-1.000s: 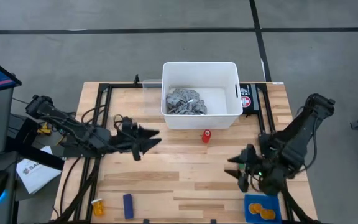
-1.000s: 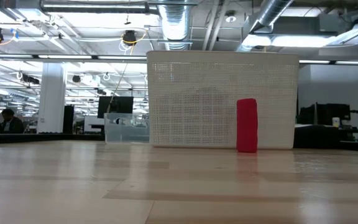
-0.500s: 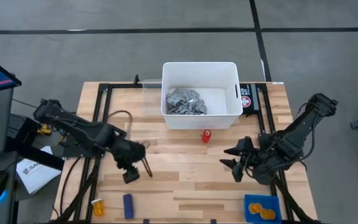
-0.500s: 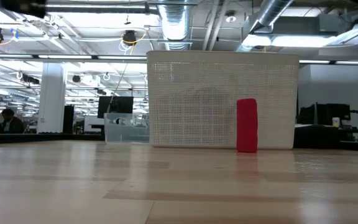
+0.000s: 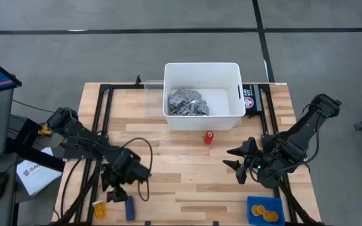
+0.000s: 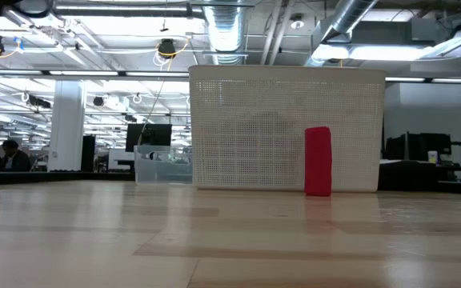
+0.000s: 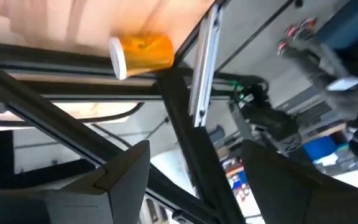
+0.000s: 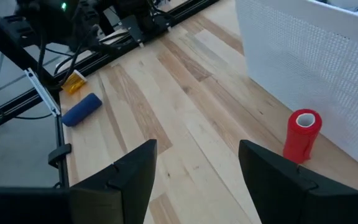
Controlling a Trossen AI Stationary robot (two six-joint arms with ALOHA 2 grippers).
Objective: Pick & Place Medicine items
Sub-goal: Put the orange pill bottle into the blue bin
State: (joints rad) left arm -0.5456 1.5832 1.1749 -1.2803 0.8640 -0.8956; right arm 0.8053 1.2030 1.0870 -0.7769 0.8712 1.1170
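With our left gripper point(image 5: 119, 195) released above the orange pill bottle point(image 5: 98, 208) at seven o'clock, and our right gripper point(image 5: 236, 164) released too, we risk nudging it off the table point(image 5: 187, 176) edge.

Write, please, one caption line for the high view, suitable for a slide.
Left end effector reaches down toward the orange pill bottle at the table's near-left corner; right end effector waits, open, mid-table.

Wooden slat table point(image 5: 187, 176). White perforated bin point(image 5: 203, 95) at far edge, centre. Red cylinder point(image 5: 209, 137) upright just in front of it. Near-left corner: orange pill bottle point(image 5: 98, 208) on its side, blue object point(image 5: 129, 208) beside it. Near-right corner: blue tray point(image 5: 266, 210).
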